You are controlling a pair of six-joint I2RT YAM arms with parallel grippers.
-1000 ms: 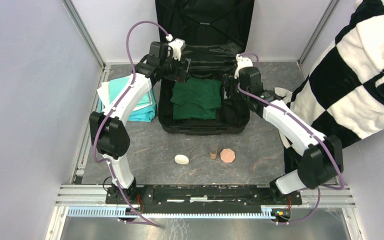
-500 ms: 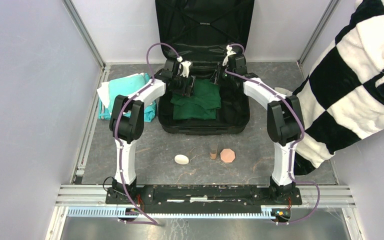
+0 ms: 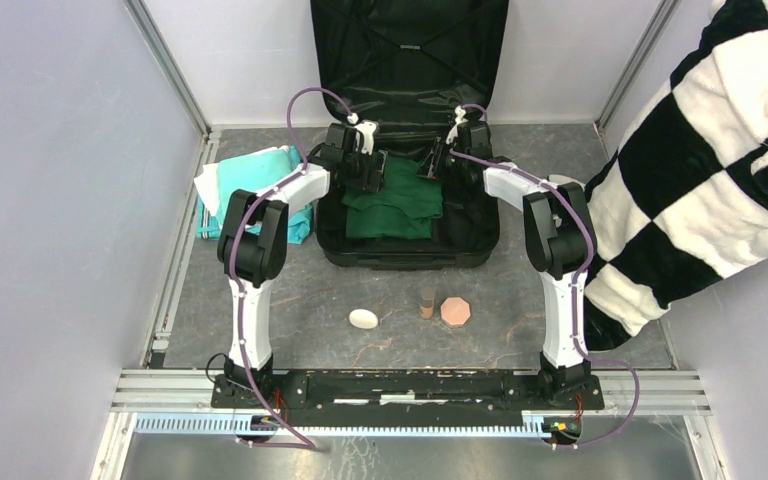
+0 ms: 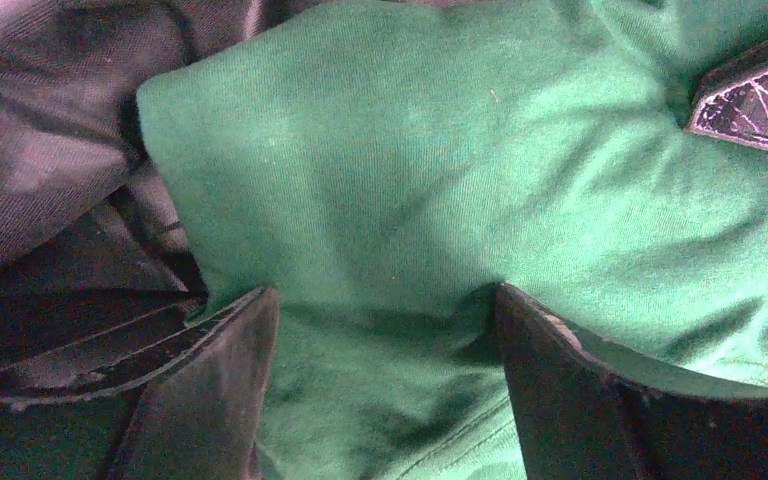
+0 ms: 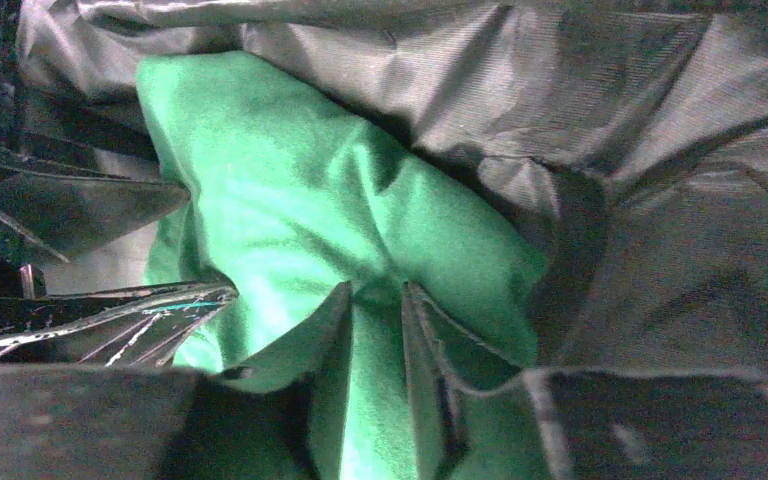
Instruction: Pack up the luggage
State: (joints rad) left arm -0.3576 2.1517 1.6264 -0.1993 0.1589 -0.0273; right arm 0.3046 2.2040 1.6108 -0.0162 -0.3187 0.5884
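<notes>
The luggage [image 3: 408, 257] lies open at the back of the table, its lid leaning on the rear wall. A green cloth [image 3: 392, 205] lies in its base on the black lining [image 5: 660, 200]. My left gripper [image 3: 371, 172] is open, its wide-spread jaws pressed down on the cloth's back left part [image 4: 380, 300]. My right gripper [image 3: 430, 164] is slightly open over a raised fold of the green cloth [image 5: 375, 295] at its back right. The green cloth [image 4: 410, 180] fills the left wrist view, and one of the right gripper's fingers [image 4: 755, 95] shows at its top right.
A stack of teal and white cloths [image 3: 260, 190] lies left of the luggage. A white egg shape [image 3: 363, 319], a small brown cylinder [image 3: 426, 303] and a pink octagon [image 3: 455, 311] lie in front of it. A black and white checked blanket [image 3: 720, 150] hangs at the right.
Both arms have folded their elbows up and brought the grippers down together onto the back edge of the green cloth. The cloth's back part is now bunched up.
</notes>
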